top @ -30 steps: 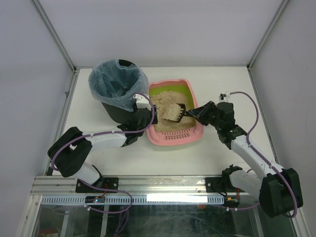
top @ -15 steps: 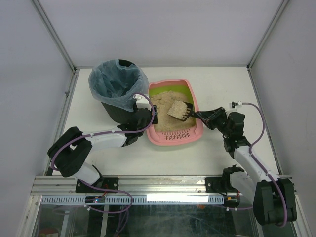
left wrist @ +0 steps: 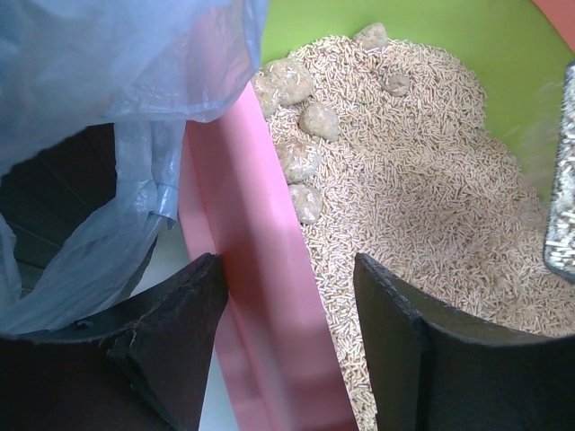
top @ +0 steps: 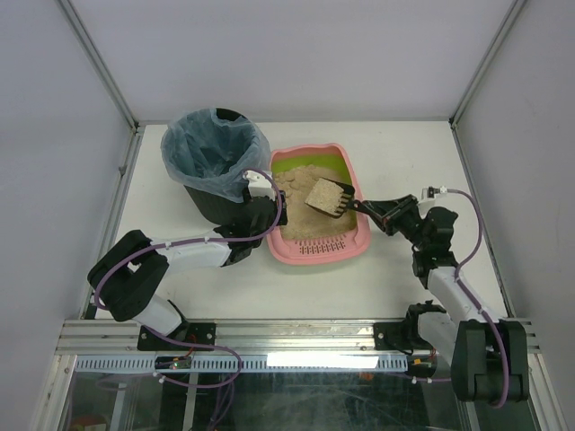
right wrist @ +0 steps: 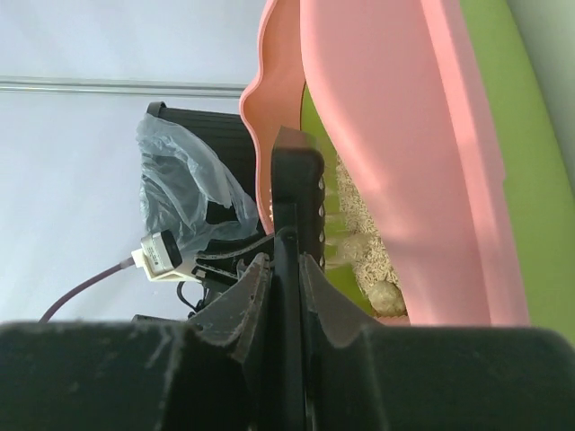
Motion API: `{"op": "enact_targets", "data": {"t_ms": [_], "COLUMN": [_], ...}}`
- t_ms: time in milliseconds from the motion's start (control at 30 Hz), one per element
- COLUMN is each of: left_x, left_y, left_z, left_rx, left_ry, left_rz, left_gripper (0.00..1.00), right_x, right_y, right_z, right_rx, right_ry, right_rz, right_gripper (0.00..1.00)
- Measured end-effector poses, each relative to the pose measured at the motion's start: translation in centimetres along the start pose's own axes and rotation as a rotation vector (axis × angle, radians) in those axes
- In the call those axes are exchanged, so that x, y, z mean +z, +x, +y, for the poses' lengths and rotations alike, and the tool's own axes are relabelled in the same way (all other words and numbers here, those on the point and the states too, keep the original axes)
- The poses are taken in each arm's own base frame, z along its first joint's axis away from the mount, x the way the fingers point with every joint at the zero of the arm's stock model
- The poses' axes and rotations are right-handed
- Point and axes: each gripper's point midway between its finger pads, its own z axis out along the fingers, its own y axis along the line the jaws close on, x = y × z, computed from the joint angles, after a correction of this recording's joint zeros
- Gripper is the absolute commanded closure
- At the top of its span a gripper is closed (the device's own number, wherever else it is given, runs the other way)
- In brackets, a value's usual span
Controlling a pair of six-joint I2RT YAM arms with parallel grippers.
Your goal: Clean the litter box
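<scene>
The pink litter box (top: 358, 241) with a lime-green inner rim holds tan litter and several grey clumps (left wrist: 305, 162). My left gripper (top: 272, 209) (left wrist: 287, 265) straddles its left wall (left wrist: 243, 233), one finger outside and one over the litter, part open around it. My right gripper (top: 370, 208) (right wrist: 287, 260) is shut on the handle of the black slotted scoop (top: 327, 197) (right wrist: 296, 180). The scoop head hangs tilted above the litter with litter on it. Its edge shows at the right of the left wrist view (left wrist: 561, 180).
A black round bin lined with a blue bag (top: 214, 148) (left wrist: 99, 81) stands against the litter box's left side, just behind my left gripper. The white table (top: 404, 153) is walled by a metal frame at the back and sides.
The scoop has risen out of the litter and tilted, moving slightly right. My right arm has folded back toward the right. The left arm has stayed put.
</scene>
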Motion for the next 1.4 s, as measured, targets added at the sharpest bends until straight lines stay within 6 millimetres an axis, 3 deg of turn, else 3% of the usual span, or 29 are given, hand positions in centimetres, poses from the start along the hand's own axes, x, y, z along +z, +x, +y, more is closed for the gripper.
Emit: {"op": "enact_targets", "data": {"t_ms": [533, 900, 1233, 1400], "left_x": [0.0, 0.0, 0.0, 0.0], "left_y": [0.0, 0.0, 0.0, 0.0], "left_z": [0.0, 0.0, 0.0, 0.0], "left_rx": [0.0, 0.001, 0.001, 0.001], "left_ry": [-0.001, -0.002, -0.003, -0.003], "left_rz": [0.0, 0.0, -0.001, -0.001], "left_gripper": [0.4, 0.4, 0.41, 0.4], "right_x": [0.3, 0.3, 1.1, 0.6], "right_y": [0.9, 0.2, 1.1, 0.5], "right_z": [-0.1, -0.1, 1.3, 1.7], "right_rx": [0.038, 0.051, 0.01, -0.02], "right_ry": [-0.013, -0.017, -0.023, -0.023], "right_rz": [0.062, 0.046, 0.113, 0.077], "right_gripper": [1.0, 1.0, 1.0, 1.0]}}
